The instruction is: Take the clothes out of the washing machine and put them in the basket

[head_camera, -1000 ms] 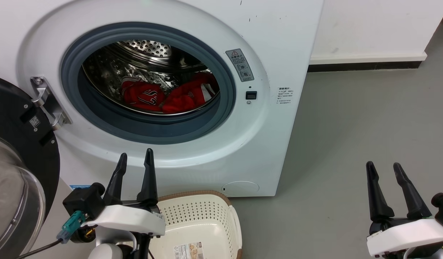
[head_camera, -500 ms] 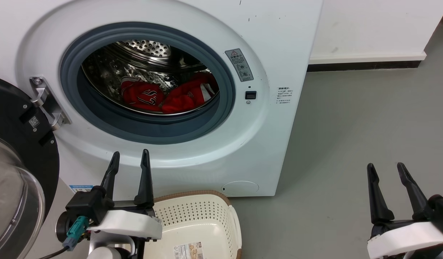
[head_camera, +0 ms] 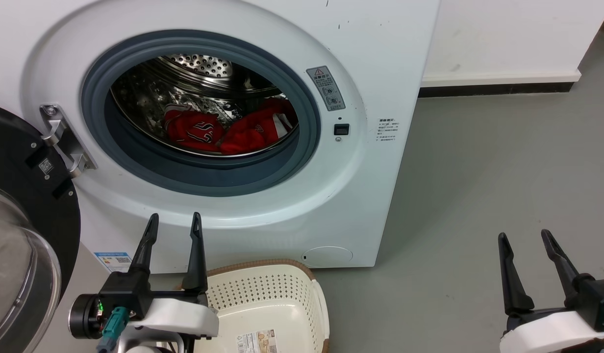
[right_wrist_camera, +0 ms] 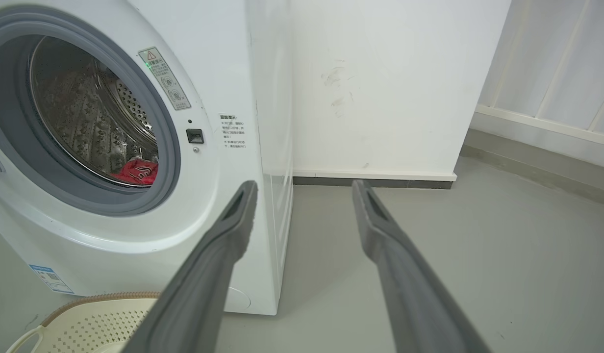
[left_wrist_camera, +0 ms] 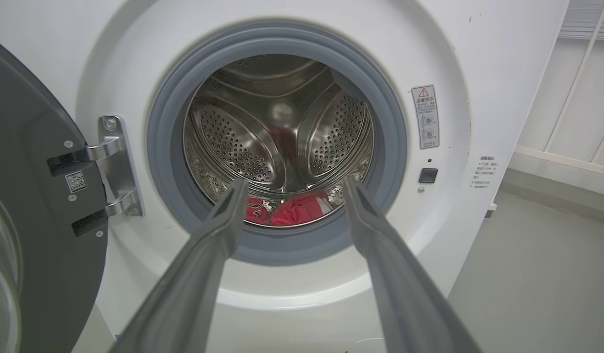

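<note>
The red clothes (head_camera: pixel 226 130) lie bunched at the bottom of the steel drum of the white washing machine (head_camera: pixel 361 59), whose round door (head_camera: pixel 22 235) hangs open at the left. They also show low in the drum as red clothes (left_wrist_camera: pixel 287 210) and red clothes (right_wrist_camera: pixel 135 171). The cream basket (head_camera: pixel 267 294) stands on the floor below the drum opening. My left gripper (head_camera: pixel 173 219) is open and empty, just left of the basket, fingers pointing at the machine's front. My right gripper (head_camera: pixel 523 234) is open and empty over bare floor at the lower right.
Grey floor (head_camera: pixel 503 162) stretches right of the machine to a white wall with a dark skirting strip (head_camera: pixel 498 90). The open door's hinge bracket (head_camera: pixel 66 142) juts out left of the grey rubber ring (head_camera: pixel 204 176). The basket's rim (right_wrist_camera: pixel 101 296) sits left of my right gripper's fingers.
My left gripper has turned slightly left, staying open. The right gripper has turned a little. The clothes and basket have not moved.
</note>
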Robot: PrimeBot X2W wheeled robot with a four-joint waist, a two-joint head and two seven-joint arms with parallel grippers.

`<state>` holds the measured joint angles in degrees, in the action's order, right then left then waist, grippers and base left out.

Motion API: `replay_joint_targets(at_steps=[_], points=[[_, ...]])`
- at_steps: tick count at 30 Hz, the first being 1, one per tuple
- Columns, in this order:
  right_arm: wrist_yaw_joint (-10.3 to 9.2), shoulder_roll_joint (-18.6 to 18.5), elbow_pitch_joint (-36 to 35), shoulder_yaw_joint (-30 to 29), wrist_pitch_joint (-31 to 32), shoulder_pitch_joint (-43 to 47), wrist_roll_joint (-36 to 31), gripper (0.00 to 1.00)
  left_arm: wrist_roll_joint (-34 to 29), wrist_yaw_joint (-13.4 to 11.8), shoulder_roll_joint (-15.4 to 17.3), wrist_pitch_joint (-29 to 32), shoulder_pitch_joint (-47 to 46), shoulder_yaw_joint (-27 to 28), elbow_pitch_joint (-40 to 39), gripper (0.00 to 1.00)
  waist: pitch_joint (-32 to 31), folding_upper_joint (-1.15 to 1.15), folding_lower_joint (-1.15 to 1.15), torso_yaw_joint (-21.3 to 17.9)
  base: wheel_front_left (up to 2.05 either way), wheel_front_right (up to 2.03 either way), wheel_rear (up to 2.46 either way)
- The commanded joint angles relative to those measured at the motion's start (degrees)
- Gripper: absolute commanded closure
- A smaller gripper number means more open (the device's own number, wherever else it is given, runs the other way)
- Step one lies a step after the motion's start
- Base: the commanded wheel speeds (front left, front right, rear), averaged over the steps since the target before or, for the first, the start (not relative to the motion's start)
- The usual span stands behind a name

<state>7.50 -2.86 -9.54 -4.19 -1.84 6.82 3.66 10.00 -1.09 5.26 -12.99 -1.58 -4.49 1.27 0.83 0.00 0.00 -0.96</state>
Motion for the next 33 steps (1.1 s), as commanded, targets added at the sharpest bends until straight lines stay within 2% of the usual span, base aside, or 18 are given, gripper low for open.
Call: replay_joint_targets(at_steps=[1,18,33], points=[[-0.02,-0.05,-0.39,-0.04,-0.41,0.44,-1.55,0.00,-1.50,-0.46,0.10,-0.56,0.44,-0.16,-0.48,0.00,0.03,0.00,0.00,-0.01,0.00,0.00,0.00],[-0.02,-0.03,-1.56,0.15,-0.88,1.43,-7.06,0.00,-7.60,-1.63,-0.84,-2.31,2.41,-0.27,-1.19,0.00,0.03,0.00,0.00,-0.01,0.00,0.00,0.00],[-0.02,-0.03,-0.12,-0.01,-1.32,0.43,-4.98,0.00,-6.99,-0.99,-1.41,-2.29,2.11,0.58,-0.33,0.00,0.41,0.00,0.00,-0.08,0.00,0.00,0.00]])
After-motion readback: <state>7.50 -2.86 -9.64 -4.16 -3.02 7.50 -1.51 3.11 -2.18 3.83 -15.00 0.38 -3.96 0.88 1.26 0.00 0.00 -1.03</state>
